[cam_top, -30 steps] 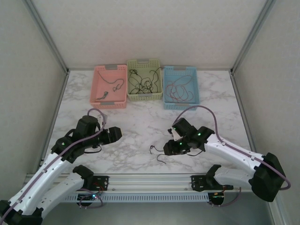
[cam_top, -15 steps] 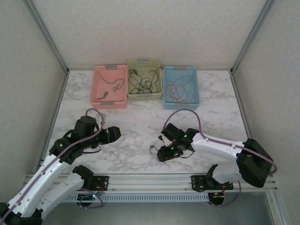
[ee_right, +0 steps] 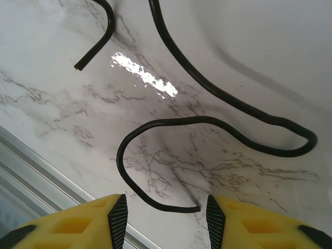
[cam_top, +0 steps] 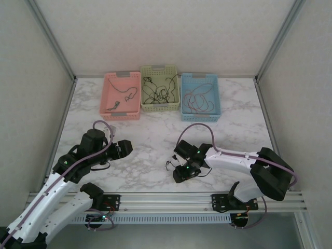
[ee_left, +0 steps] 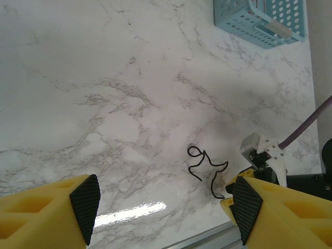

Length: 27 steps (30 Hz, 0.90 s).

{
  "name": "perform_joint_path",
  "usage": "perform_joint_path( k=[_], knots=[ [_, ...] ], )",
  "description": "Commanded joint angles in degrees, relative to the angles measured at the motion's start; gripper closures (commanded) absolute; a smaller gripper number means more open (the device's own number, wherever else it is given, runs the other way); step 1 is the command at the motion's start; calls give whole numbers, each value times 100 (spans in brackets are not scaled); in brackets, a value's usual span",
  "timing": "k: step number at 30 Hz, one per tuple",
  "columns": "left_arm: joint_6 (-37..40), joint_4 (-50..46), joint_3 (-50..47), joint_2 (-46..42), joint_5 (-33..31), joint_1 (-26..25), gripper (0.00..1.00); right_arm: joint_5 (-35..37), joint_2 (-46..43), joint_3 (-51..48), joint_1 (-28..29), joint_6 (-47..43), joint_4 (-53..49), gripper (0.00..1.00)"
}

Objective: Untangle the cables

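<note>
A loose black cable (cam_top: 168, 164) lies curled on the marble near the front edge. In the right wrist view its free end (ee_right: 176, 120) curves in between the yellow fingers of my right gripper (ee_right: 166, 215), which stands open just above it without touching. My right gripper (cam_top: 178, 175) sits low beside that cable. My left gripper (cam_top: 126, 149) hovers open to the left and looks across at the black cable (ee_left: 212, 187), its pads (ee_left: 85, 205) wide apart with nothing between them. More cables lie in the three baskets at the back.
A pink basket (cam_top: 105, 98), a green basket (cam_top: 160, 107) and a blue basket (cam_top: 216, 98) stand in a row at the back. The metal rail (cam_top: 166, 198) runs along the front edge, close to the black cable. Frame posts rise at both sides.
My right arm has swung left and down to the black cable, and its jaws have opened slightly. The left arm has barely shifted.
</note>
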Motion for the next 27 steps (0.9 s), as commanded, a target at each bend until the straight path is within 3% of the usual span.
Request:
perform_joint_path(
  k=[1,14,27],
  knots=[
    [92,-116,174,-41,-72,-39,29,-111,201,204,67,-163,-97,52],
    [101,-93,149,-57,-78,-39,29,-98,350,247,128,-222,-71,56],
    [96,-58,114,-43,-72,-44,28,-90,368,242,143,-238,-38,71]
  ],
)
